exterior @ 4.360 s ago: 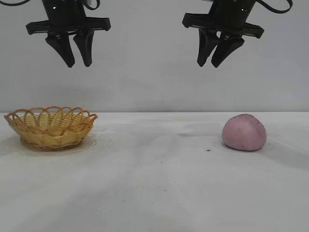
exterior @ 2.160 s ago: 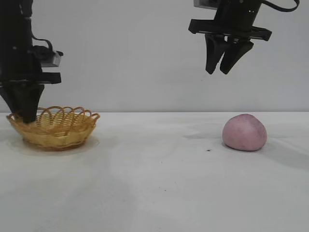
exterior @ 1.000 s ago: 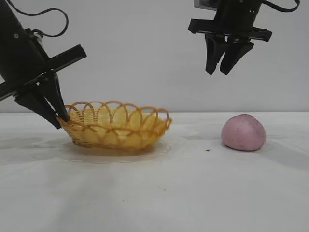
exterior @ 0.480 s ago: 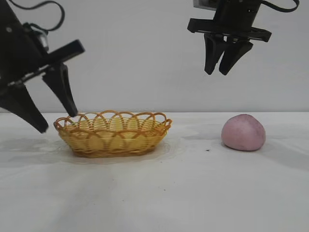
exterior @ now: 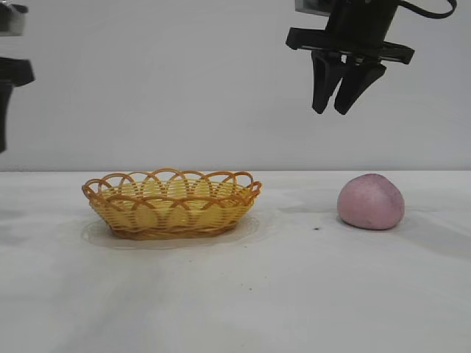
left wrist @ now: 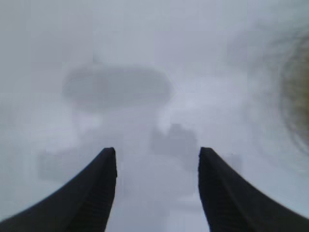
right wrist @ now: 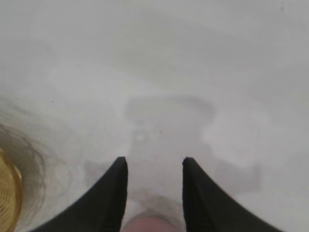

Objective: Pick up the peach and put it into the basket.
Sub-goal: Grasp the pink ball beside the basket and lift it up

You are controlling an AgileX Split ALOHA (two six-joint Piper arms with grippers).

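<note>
The dull pink peach (exterior: 372, 201) rests on the white table at the right. High above it, slightly to its left, my right gripper (exterior: 330, 110) hangs open and empty. In the right wrist view the peach (right wrist: 149, 225) peeks in between the open fingers (right wrist: 118, 166), far below them. The yellow-tan wicker basket (exterior: 173, 203) with its looped rim sits flat at centre-left. Only a dark part of my left arm (exterior: 9, 73) shows at the far left edge, well away from the basket. The left wrist view shows my left gripper (left wrist: 157, 152) open over bare table.
The white table (exterior: 243, 294) stretches between basket and peach and toward the front. A small dark speck (exterior: 317, 228) lies left of the peach. A plain grey wall stands behind. The basket's blurred edge (left wrist: 297, 96) shows in the left wrist view.
My left gripper let go of the basket's rim and drew back up and to the left, almost out of view. The tilted basket settled flat. The right arm stayed still.
</note>
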